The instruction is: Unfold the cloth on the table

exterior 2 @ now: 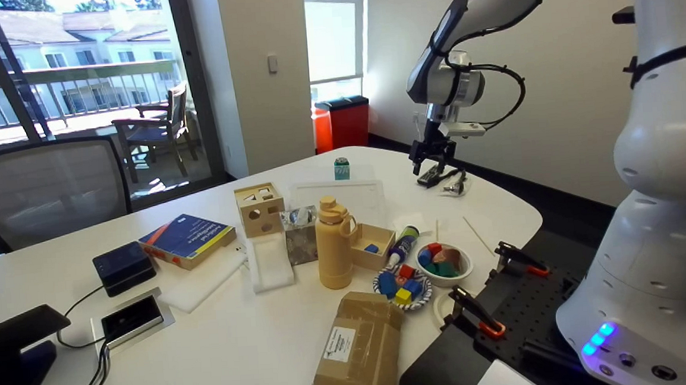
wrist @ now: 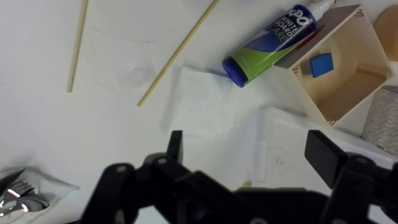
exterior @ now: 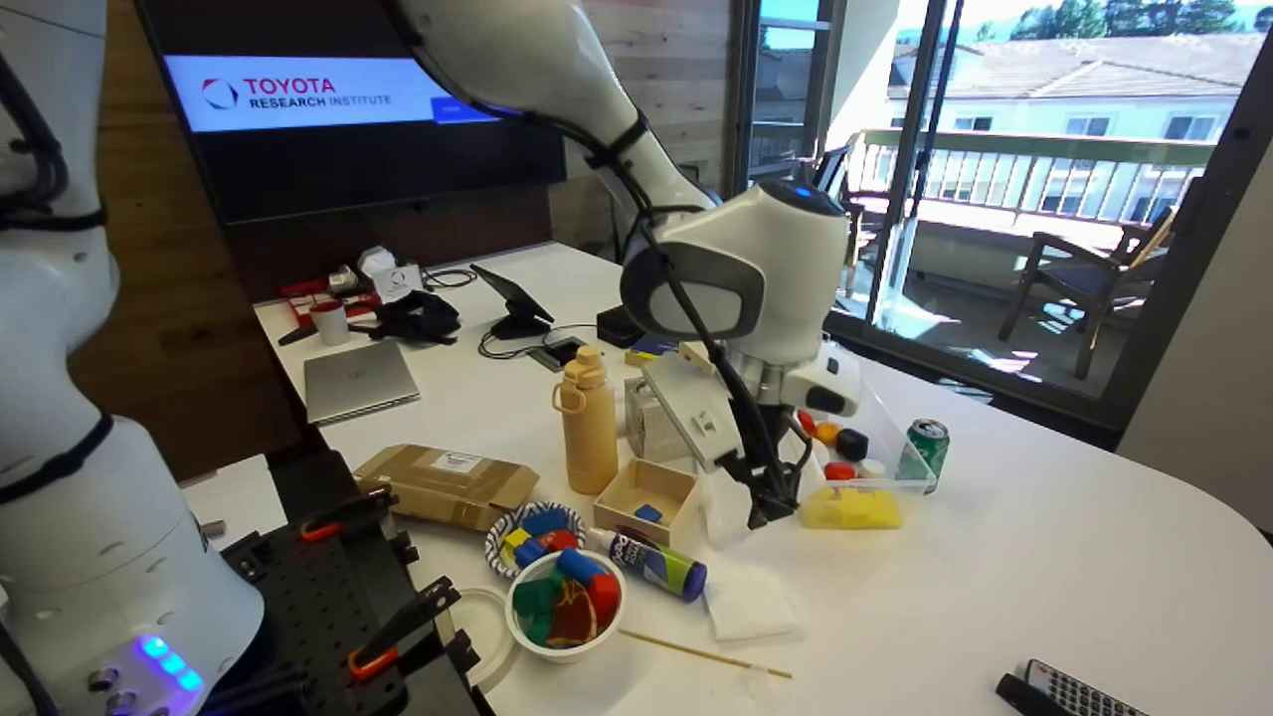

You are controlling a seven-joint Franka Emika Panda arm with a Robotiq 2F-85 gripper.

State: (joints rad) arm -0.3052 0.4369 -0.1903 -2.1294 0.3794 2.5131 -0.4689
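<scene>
A white robot arm reaches over a large table with a smooth white top, its black gripper pointing down above the surface. In the wrist view the two fingers are spread wide apart, holding nothing. The white cloth lies on the table as a small, flat square, near the gripper and just beyond one fingertip in that view. A whiteboard cleaner bottle lies on its side with its purple end at one corner of the cloth; whether they touch cannot be told. Beside the bottle is a wooden box with a blue block inside. Two thin wooden sticks lie apart from the cloth. In an exterior view, a white bowl and a patterned bowl hold coloured pieces, near an upright tan bottle and a brown cardboard package. A green can stands upright, and a remote control lies well apart from the cloth.
</scene>
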